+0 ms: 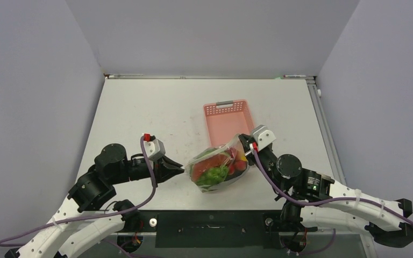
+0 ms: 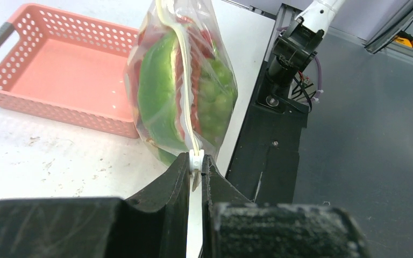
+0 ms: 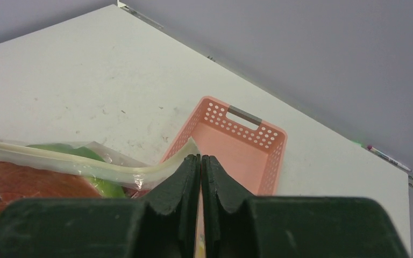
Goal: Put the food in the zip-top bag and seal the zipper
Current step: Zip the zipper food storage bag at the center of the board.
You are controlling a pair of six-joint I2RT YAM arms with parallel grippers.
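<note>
Left claw (image 2: 195, 161) and right claw (image 3: 200, 158) each pinch 1 end of the zipper (image 3: 59, 160); zip-top bag (image 1: 218, 171) holds the food (image 2: 158, 97).

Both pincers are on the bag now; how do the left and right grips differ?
The left pincer pinches a small white piece on the zipper at the bag's left end; the right pincer pinches the bare zipper strip at the end by the pink basket. The left reaches in from the left, the right from the right. Both are shut.
</note>
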